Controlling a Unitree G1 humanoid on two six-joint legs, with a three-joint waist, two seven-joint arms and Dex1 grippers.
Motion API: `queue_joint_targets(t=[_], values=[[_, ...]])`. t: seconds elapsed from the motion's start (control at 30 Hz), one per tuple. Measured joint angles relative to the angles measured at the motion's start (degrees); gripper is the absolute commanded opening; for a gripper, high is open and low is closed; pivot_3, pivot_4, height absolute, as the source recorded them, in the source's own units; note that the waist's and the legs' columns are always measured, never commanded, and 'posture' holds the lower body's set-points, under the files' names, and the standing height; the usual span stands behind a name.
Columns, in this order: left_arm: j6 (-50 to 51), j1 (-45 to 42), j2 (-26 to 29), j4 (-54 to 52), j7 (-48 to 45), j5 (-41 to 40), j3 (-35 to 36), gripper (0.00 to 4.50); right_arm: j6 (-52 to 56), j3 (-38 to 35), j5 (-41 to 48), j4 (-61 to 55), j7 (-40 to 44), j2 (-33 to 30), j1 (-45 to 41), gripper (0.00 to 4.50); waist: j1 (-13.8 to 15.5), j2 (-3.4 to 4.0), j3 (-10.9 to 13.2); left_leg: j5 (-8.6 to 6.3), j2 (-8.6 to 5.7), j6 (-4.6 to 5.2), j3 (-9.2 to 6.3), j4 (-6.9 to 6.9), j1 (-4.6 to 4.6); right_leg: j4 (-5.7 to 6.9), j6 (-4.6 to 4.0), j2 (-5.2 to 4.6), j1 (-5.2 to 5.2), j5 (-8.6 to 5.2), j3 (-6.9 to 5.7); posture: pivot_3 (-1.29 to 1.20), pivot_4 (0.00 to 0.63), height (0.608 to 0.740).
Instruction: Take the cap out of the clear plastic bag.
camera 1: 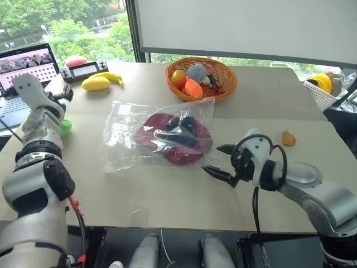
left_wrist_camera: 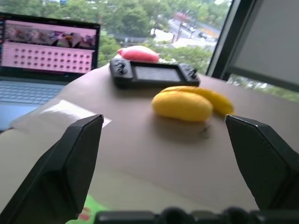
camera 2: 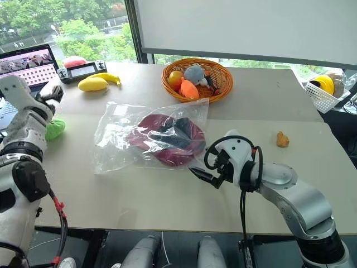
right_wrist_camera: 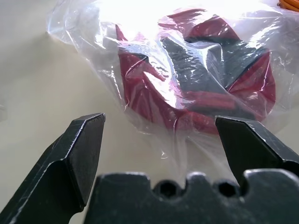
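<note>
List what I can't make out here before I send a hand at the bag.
- Where the crinkly clear plastic bag opens: head views, wrinkles and glare hide it.
- How the dark red fabric cap is folded: right wrist view, plastic blurs it.
- The lime-green soft thing: head views, left arm partly covers it.
- The white mesh basket: cut off by the picture edge.

A wicker basket (camera 1: 225, 84) of plush toys sat at upper centre on the beige tabletop (camera 1: 167, 195). At upper left lay a laptop (camera 1: 22, 70), a handheld console (camera 1: 83, 69) and yellow toy fruit (camera 1: 96, 83). A white basket (camera 1: 323, 95) stood at the right edge.
</note>
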Motion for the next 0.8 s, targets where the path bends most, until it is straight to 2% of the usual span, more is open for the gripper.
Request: queue_joint_targets(t=[0.1, 0.2, 0.43, 0.67, 0.8], values=[[2.98, 0.05, 0.13, -2.07, -13.05, -1.69, -0.82, 4.49, 0.00, 0.57, 0.15, -0.04, 0.54, 0.96, -0.55, 4.50, -0.50, 0.00, 0.00, 0.00, 0.01, 0.01, 0.02, 0.00, 0.00, 0.02, 0.00, 0.00, -0.01, 0.00, 0.02, 0.00, 0.150, 0.733], [6.32, 1.55, 1.92, -3.04, -20.87, -2.22, -2.10, 4.49, 0.00, 1.43, 0.18, -0.03, 1.28, 1.54, -1.51, 4.50, -1.43, 0.00, 0.00, 0.00, 0.01, 0.01, 0.02, -0.01, 0.01, 0.03, 0.00, 0.00, -0.02, 0.00, 0.03, 0.00, 0.150, 0.733], [14.91, 8.89, 9.15, -4.59, -43.60, -0.32, -9.21, 4.49, -1.10, 12.24, -1.45, 4.62, 4.10, 8.81, -8.77, 4.50, -2.54, 0.01, 0.01, -0.01, 0.06, 0.03, 0.01, -0.01, 0.04, 0.11, 0.00, 0.06, -0.07, 0.00, 0.06, 0.00, 0.150, 0.733], [15.22, 15.30, 16.66, -8.30, -51.00, 0.62, -10.55, 4.49, -4.03, 15.22, -5.63, 8.96, 4.97, 11.03, -10.29, 4.50, -1.35, 0.02, 0.01, -0.01, 0.07, 0.03, 0.00, -0.10, 0.02, 0.07, -0.01, 0.06, -0.15, 0.00, 0.06, 0.00, 0.150, 0.733], [18.97, 27.79, 16.82, -21.61, -55.24, -5.09, -7.05, 4.49, -4.42, 10.61, -5.56, 8.36, 3.18, 10.79, -8.19, 4.50, -1.01, 0.06, 0.03, -0.02, 0.11, 0.02, 0.04, -0.10, 0.03, 0.04, -0.06, 0.05, -0.13, 0.03, 0.16, 0.00, 0.150, 0.733]])
